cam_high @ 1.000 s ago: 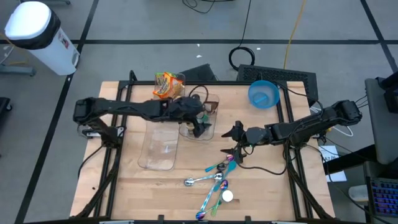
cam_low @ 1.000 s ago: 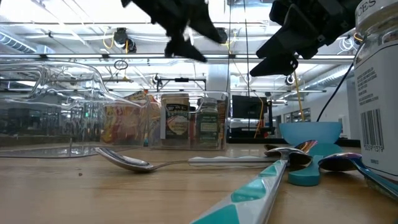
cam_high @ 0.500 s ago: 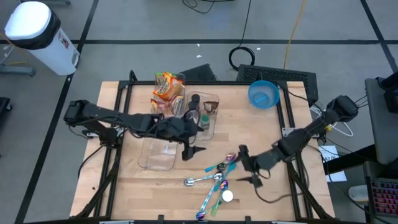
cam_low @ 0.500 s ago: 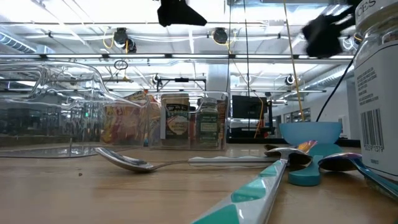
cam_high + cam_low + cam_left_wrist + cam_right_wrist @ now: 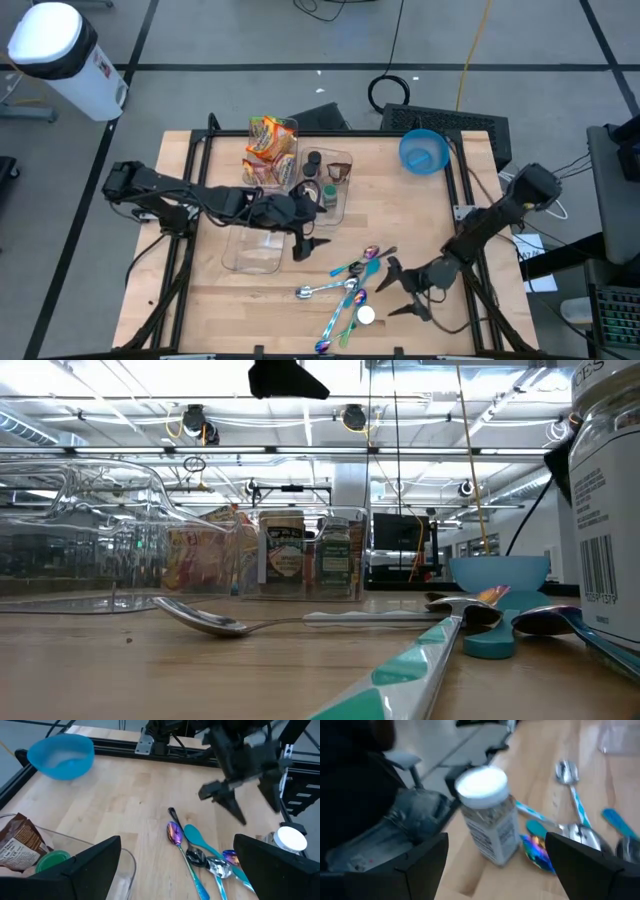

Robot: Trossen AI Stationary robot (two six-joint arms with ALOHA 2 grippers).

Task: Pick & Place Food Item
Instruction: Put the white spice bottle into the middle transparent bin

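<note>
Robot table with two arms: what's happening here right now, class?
Neither arm holds anything. The right gripper is open, low near the table's front right, facing a white-capped spice jar that stands beside a cluster of spoons. The left gripper is open too, hovering above the middle of the table, next to an empty clear bin and a second bin holding jars. Snack packets and a blue bowl sit along the back.
</note>
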